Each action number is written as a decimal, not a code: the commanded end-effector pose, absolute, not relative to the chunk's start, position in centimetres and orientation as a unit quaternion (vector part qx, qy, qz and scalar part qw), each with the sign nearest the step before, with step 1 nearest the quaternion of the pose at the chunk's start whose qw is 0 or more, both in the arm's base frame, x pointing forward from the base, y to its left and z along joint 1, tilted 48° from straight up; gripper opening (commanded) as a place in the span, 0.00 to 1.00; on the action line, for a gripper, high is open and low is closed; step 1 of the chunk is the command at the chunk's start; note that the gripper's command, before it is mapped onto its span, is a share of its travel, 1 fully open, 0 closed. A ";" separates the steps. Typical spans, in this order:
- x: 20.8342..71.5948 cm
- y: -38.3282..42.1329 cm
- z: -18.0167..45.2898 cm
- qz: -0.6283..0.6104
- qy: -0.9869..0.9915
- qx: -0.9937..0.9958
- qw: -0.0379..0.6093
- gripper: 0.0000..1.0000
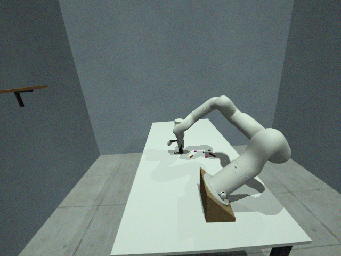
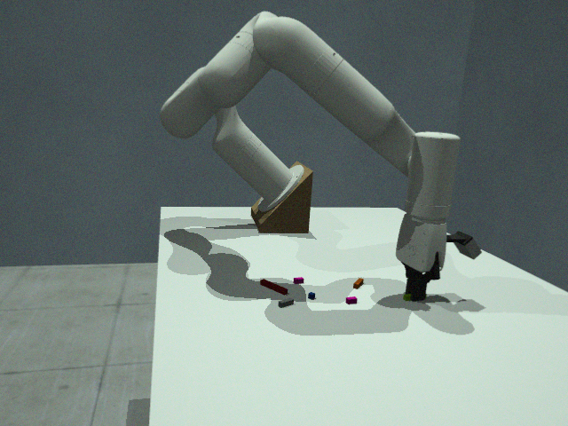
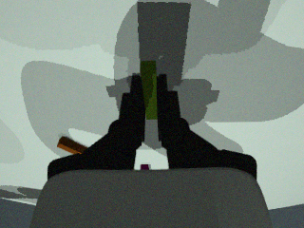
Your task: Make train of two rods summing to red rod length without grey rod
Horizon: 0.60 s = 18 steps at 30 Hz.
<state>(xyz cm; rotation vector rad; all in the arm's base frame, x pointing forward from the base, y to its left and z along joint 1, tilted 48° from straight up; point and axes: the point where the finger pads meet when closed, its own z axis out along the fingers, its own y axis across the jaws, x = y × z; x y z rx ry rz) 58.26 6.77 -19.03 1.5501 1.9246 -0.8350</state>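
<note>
My gripper (image 3: 150, 89) is down at the table and shut on the lime rod (image 3: 150, 87), which lies flat between the fingers. It shows in the exterior view (image 2: 416, 293) with the lime rod's end (image 2: 406, 296) peeking out at its left. The red rod (image 2: 273, 286) lies far to the left, also seen in the top view (image 1: 211, 154). Two magenta rods (image 2: 298, 280) (image 2: 351, 300), an orange rod (image 2: 358, 282), a blue rod (image 2: 311, 295) and a grey rod (image 2: 286, 303) lie between. The orange rod also shows in the wrist view (image 3: 71, 146).
The arm's wooden wedge base (image 2: 287, 206) stands at the back of the table. A wall shelf (image 1: 22, 89) hangs at the far left. The table's right edge runs close behind the gripper in the exterior view.
</note>
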 end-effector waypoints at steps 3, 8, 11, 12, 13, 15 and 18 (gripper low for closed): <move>58.3 7.6 -18.3 -0.308 0.712 0.573 0.264 0.04; 58.3 9.9 -16.2 -0.308 0.712 0.573 0.264 0.04; 58.2 10.5 -15.7 -0.308 0.712 0.573 0.264 0.04; 58.2 11.1 -15.1 -0.308 0.712 0.573 0.264 0.04; 58.2 11.6 -14.6 -0.308 0.712 0.573 0.264 0.04; 58.2 12.7 -13.7 -0.308 0.712 0.573 0.264 0.04; 58.1 13.8 -12.7 -0.308 0.712 0.573 0.264 0.04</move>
